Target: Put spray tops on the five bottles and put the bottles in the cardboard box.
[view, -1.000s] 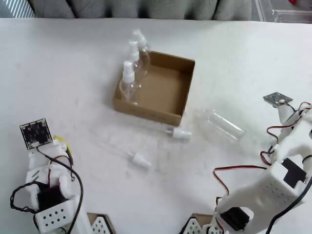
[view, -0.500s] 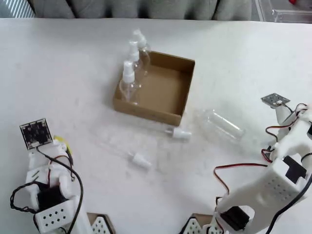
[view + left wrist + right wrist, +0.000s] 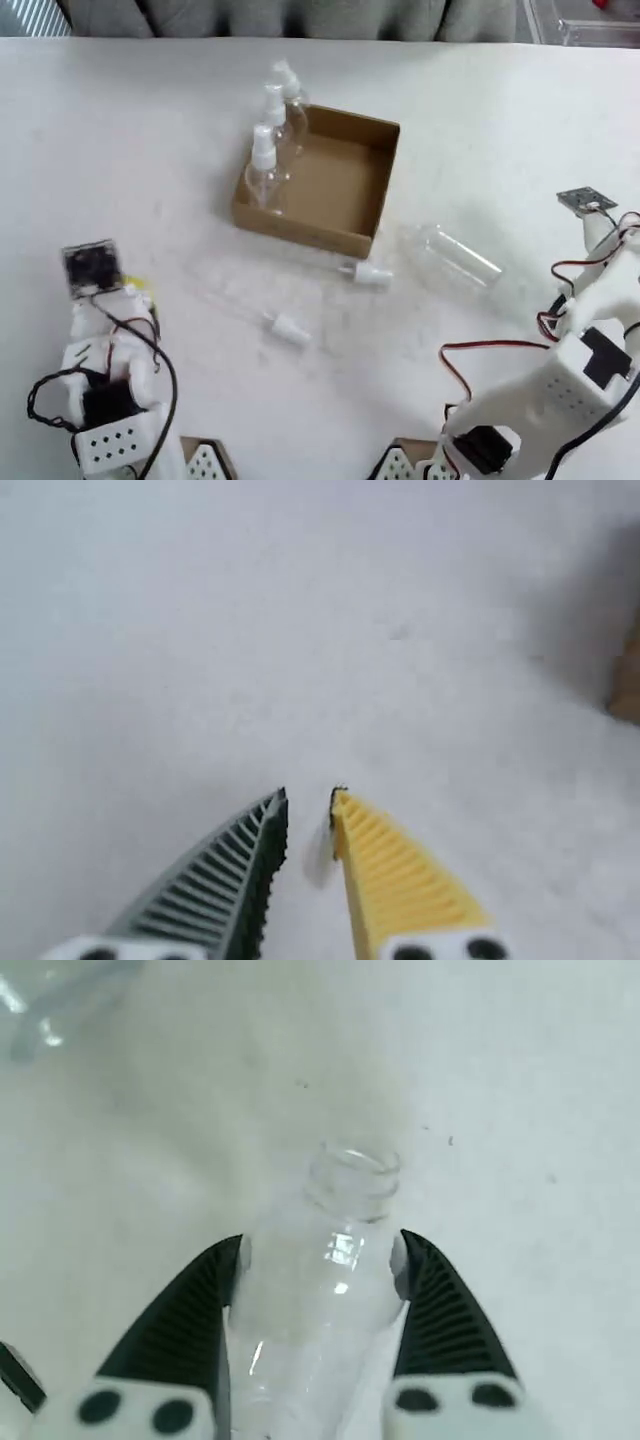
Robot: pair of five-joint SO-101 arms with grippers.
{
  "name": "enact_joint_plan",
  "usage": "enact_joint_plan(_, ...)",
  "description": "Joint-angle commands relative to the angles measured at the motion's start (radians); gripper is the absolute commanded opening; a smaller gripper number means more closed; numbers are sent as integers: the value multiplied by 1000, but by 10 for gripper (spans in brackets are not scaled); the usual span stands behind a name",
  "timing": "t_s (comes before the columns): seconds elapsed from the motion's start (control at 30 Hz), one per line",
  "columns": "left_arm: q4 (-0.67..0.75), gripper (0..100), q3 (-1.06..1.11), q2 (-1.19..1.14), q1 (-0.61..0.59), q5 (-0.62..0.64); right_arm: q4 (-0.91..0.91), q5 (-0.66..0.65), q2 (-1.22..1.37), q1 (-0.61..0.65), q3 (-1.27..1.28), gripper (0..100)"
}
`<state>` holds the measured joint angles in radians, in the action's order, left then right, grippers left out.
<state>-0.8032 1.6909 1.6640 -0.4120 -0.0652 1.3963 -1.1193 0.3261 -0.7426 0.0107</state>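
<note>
Tabletop (image 3: pixel 120 130): white, with an arm at each near corner.
Cardboard box (image 3: pixel 300 232): open, mid-tabletop, toward the far edge.
Capped bottles (image 3: pixel 264 172): three stand upright in a row at the box's left wall, spray tops on.
Loose bottle (image 3: pixel 452 256): clear and uncapped, lying on its side near the box's near-right corner.
First spray top (image 3: pixel 371 273): lies just beside the box's near wall.
Second spray top (image 3: pixel 290 328): lies nearer the near edge, apart from the first.
Left end effector (image 3: pixel 308 798): narrow, with a thin gap between the tips and nothing in it, over bare tabletop.
Right end effector (image 3: pixel 320 1250): holding an uncapped held bottle (image 3: pixel 335 1300) by its body, with the open neck pointing past the fingertips.
</note>
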Motion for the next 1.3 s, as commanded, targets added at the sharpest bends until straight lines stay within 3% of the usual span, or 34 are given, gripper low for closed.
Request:
enact_joint_plan(0.0, -181, 83, -195, 13, 151, -135, 13, 2, -79, -54, -28, 16)
enact_joint_plan(0.2, -503, 85, -428, 13, 351, -407, 13, -69, -77, -105, -25, 16)
enact_joint_plan(0.4, -747, 86, -431, 13, 644, -655, -4, -83, -77, -145, -28, 16)
enact_joint_plan(0.7, -663, 119, -437, -15, 935, -758, -28, -84, -53, -162, -26, 16)
enact_joint_plan(0.83, -663, 197, -446, -214, 992, -801, -30, -137, -12, -154, -29, 16)
enact_joint_plan(0.97, -655, 203, -535, -435, 1058, -858, -30, -164, 21, -154, -32, 16)
enact_joint_plan(1.27, -446, 204, -689, -704, 1058, -890, -31, -176, 28, -142, -34, 16)
